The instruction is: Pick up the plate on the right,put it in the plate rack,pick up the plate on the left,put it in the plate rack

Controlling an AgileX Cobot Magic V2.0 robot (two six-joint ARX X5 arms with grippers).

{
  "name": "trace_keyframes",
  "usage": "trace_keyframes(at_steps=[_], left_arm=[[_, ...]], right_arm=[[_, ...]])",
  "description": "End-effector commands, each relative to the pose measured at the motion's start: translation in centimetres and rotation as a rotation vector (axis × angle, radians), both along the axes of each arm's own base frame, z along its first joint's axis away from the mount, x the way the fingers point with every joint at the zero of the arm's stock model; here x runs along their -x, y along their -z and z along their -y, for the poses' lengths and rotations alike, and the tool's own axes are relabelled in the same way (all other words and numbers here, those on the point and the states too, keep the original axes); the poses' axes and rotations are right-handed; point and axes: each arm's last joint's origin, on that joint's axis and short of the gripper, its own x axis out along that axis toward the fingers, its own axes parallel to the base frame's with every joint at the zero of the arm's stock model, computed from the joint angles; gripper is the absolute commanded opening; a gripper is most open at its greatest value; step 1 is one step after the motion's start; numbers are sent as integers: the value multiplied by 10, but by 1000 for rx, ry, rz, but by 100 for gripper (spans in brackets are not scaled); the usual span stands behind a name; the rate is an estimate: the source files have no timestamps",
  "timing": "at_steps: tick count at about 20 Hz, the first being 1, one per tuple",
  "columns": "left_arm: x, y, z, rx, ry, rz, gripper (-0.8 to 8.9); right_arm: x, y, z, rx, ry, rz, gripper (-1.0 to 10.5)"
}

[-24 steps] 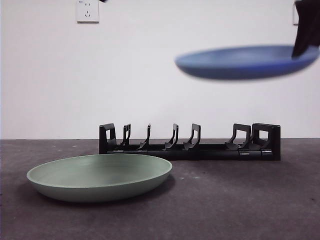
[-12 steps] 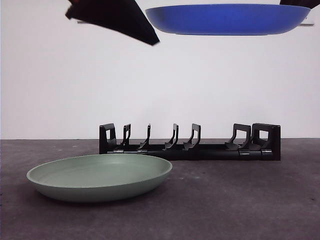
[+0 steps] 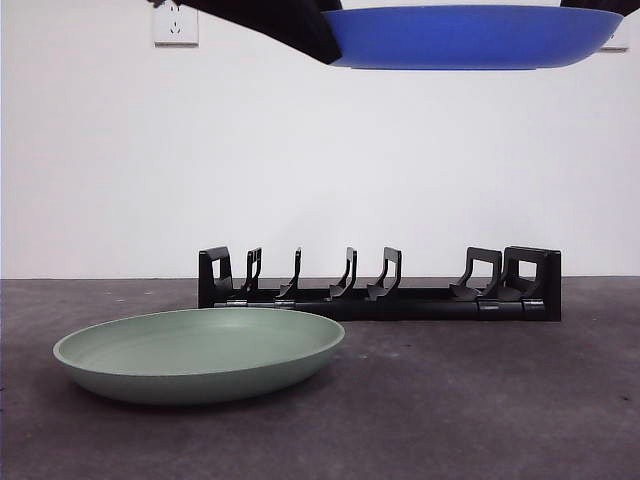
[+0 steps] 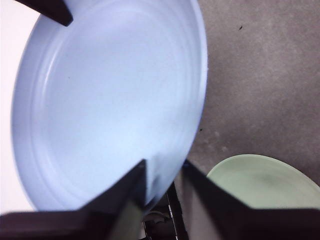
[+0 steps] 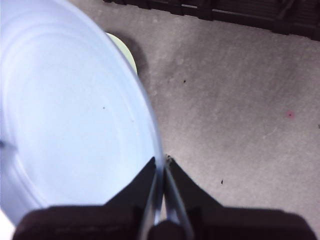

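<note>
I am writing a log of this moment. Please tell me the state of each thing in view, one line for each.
blue plate: held level in the air.
right gripper: shut on its rim.
left gripper: fingers around the opposite rim, not closed.
green plate: flat on the table.
plate rack: empty.

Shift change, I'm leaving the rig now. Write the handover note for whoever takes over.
Right gripper: shut on the blue plate, held flat, high above the plate rack.
Left gripper: jaws astride the blue plate's opposite rim, not closed on it.
Green plate: on the table, left of and in front of the rack.
Rack holds no plate.
Done: blue plate lifted.
Left: rack the blue plate, then pick up and rack the green one.
</note>
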Motion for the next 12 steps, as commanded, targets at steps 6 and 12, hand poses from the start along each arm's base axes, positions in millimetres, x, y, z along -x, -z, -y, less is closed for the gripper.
trace_keyframes(at_steps=[6,12], left_arm=[[4,5,0,-38,3,-45,-8],[7,6,0,-19,-18,-83,-8]], right_arm=[[-1,-3,-1,-15,-1,21,-12],[-4,-5,-2,-28,-4,59,208]])
